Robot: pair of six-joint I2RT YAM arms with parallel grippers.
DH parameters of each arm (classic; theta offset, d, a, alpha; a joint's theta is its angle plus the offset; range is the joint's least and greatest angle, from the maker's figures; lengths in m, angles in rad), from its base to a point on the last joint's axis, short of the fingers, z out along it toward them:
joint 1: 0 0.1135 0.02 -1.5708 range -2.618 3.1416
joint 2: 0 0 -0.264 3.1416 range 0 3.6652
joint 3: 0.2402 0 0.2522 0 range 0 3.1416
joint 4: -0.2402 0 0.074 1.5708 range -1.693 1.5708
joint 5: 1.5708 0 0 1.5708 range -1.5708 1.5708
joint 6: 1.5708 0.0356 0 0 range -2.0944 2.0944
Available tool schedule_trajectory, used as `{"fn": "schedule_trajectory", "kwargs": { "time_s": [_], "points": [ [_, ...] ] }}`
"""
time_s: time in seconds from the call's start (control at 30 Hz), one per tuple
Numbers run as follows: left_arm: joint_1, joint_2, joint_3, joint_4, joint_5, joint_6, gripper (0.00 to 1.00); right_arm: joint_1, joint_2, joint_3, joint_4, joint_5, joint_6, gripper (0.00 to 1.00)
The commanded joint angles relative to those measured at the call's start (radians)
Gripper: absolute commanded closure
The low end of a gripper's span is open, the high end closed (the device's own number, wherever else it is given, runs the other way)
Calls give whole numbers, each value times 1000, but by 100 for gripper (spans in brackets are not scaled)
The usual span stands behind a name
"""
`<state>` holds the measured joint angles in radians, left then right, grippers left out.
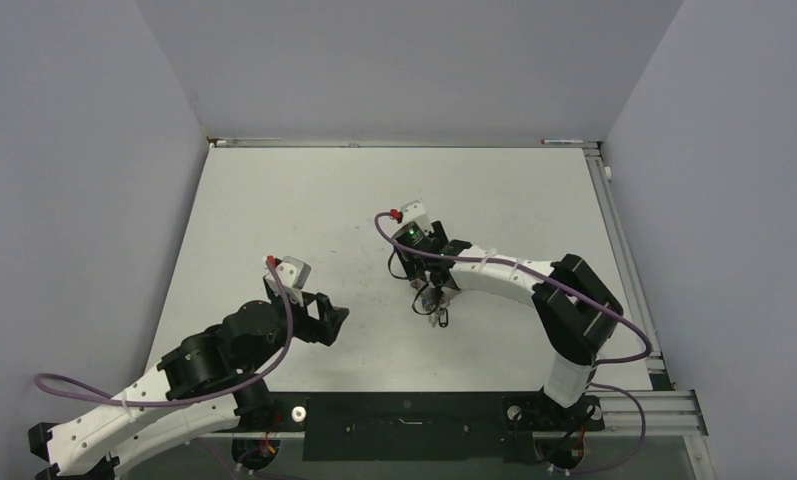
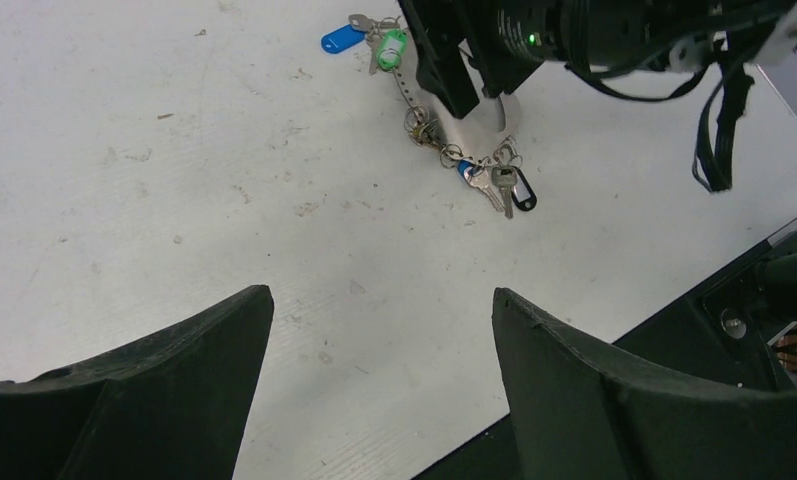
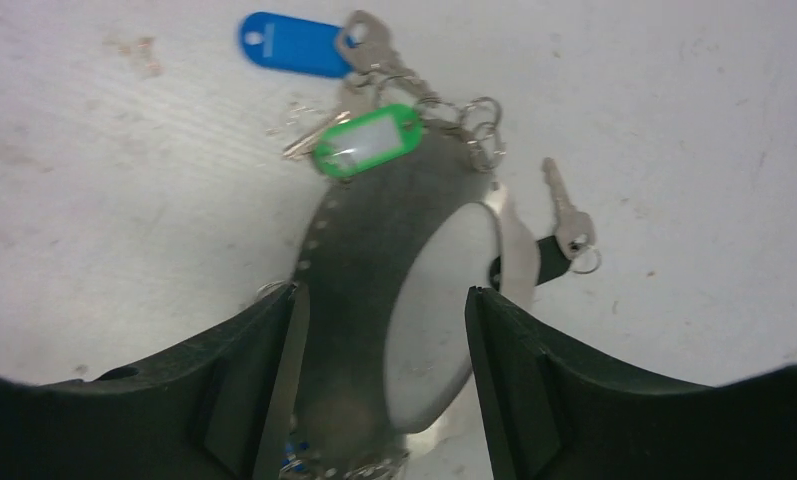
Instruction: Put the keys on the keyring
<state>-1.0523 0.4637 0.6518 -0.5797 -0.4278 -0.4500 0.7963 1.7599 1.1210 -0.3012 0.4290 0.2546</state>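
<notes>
Keyring (image 3: 359,250) lies between the right hand's (image 3: 379,292) fingers (image 3: 544,400).

1. The left arm (image 1: 154,405) bends in from the lower left, and the left gripper (image 1: 334,322) is over bare table (image 1: 274,200), well apart from the keys (image 1: 440,318).
2. The right arm (image 1: 514,280) reaches to mid-table, and the right gripper (image 1: 434,298) points down at the keys, a small cluster with coloured tags.

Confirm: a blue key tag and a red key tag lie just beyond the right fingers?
No: the red one is a green key tag; the right wrist view shows it beside the blue key tag, just beyond the right fingers.
</notes>
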Motion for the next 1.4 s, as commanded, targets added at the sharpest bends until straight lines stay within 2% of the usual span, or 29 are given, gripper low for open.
{"fn": "schedule_trajectory", "kwargs": {
  "time_s": [0.0,0.23,0.43,0.67,0.8,0.87,1.13,1.27,1.37],
  "points": [
    [10,-23,9,45,-29,-34,23,56,-58,11,-5,-45,99,41],
    [12,-26,11,25,-22,-43,23,-32,-45,-61,76,-223,157,41],
    [11,-54,0,18,-18,-57,23,-34,8,-35,56,-262,93,47],
    [12,-50,2,14,-16,-61,23,-68,57,-20,43,-312,94,45],
    [12,-49,-5,21,-4,-66,23,-74,82,-43,93,-437,75,45],
    [11,-54,-21,41,11,-79,27,-69,73,-77,125,-532,63,46],
    [9,4,-143,220,111,-120,32,-27,-108,-223,144,-786,47,46],
    [6,58,-208,366,155,-89,34,-27,-228,-232,71,-771,54,46],
    [3,90,-296,542,183,-41,35,-31,-286,-208,25,-728,66,45]
  ]
}}
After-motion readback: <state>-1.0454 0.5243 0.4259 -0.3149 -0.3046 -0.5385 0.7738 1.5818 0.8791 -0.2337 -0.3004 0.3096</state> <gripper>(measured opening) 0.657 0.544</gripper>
